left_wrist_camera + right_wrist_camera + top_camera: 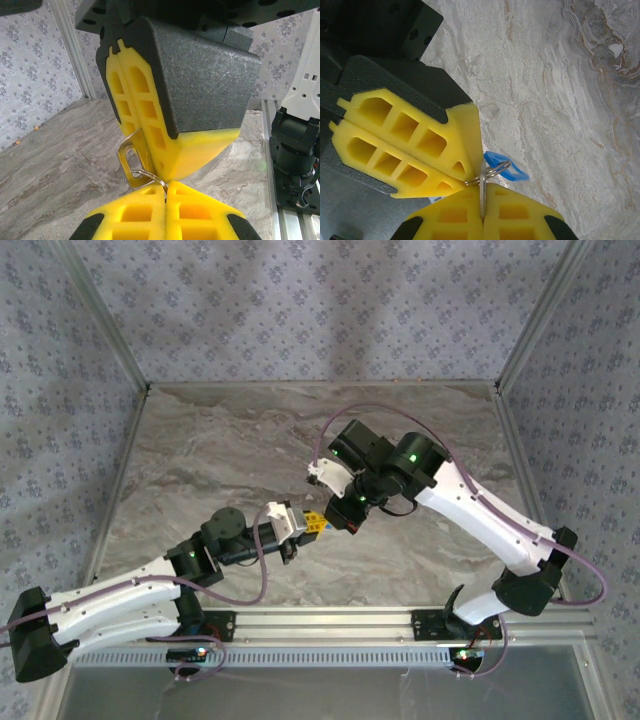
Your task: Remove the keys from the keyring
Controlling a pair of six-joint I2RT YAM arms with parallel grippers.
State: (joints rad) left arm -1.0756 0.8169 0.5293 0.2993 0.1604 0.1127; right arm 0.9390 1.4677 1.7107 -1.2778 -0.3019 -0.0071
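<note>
One key is bright blue, the keyring (pixel 492 171) silver. The left hand (pixel 166 189) and the right hand (pixel 482 195) have yellow ribbed pads (pixel 465 125) in black shells. The desk (pixel 560 100) is grey-beige and marble-veined, and the walls (pixel 300 300) are pale grey with a floral print.

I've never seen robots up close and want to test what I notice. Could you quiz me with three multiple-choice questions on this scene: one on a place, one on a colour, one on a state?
1. Where is the blue key?
A. lying alone in a far corner
B. at the keyring, where the two grippers' tips meet
C. inside a box

2. What colour are the finger pads?
A. yellow
B. red
C. white

3. How do the left gripper and right gripper stand?
A. both wide open
B. one open, one shut
C. both shut

Answers: 1 B, the right wrist view shows it on the ring at the tips; 2 A, both wrist views show yellow pads; 3 C, each pair of pads is pressed together.
</note>
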